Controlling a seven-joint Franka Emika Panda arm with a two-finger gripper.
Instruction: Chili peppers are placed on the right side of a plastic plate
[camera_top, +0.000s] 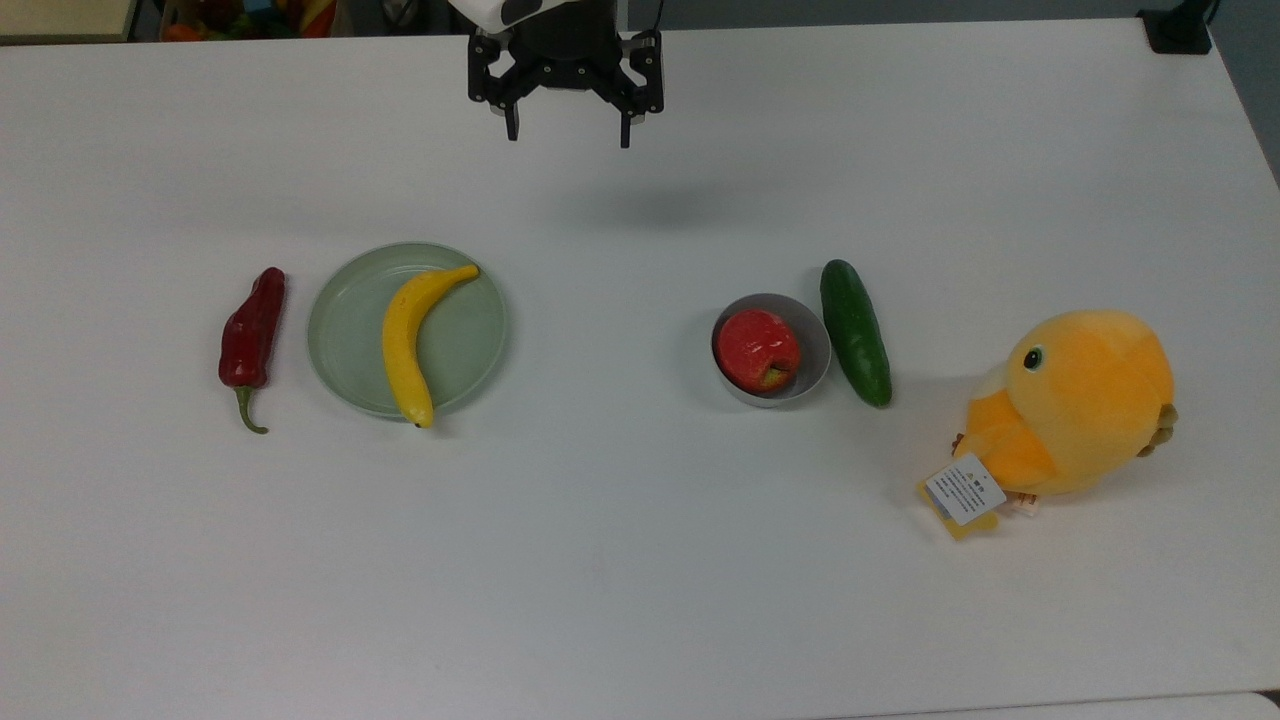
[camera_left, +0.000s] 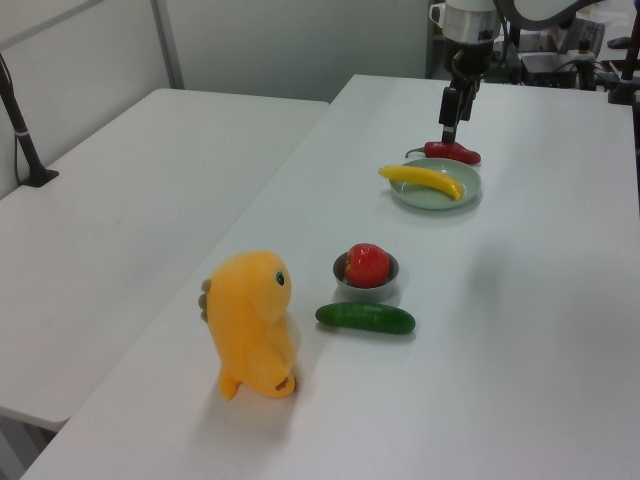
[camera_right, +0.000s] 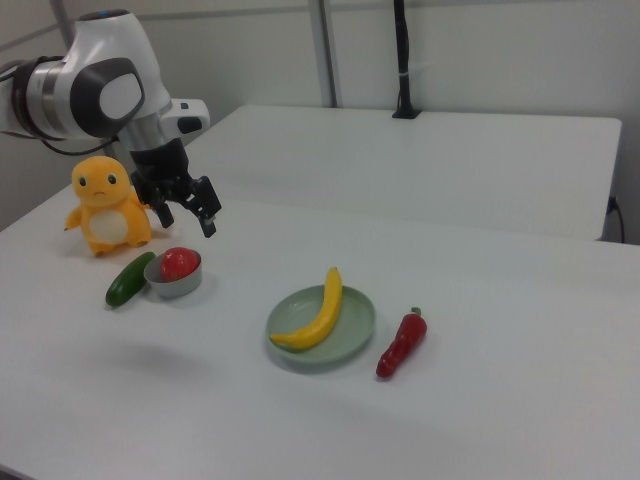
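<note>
Gripper (camera_top: 566, 125) hangs above the table's (camera_top: 640, 600) far edge in the top view, fingers pointing down, spread wide, holding nothing.

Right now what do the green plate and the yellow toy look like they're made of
The green plate looks like plastic: pale, even colour, a smooth, slightly shiny face and a thin raised rim. The yellow toy looks like soft plush fabric, with a fuzzy matte surface and a paper tag at its base. Neither can be told for certain.

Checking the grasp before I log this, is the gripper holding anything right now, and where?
Nothing. The black two-finger gripper hangs open and empty above the white table.
</note>
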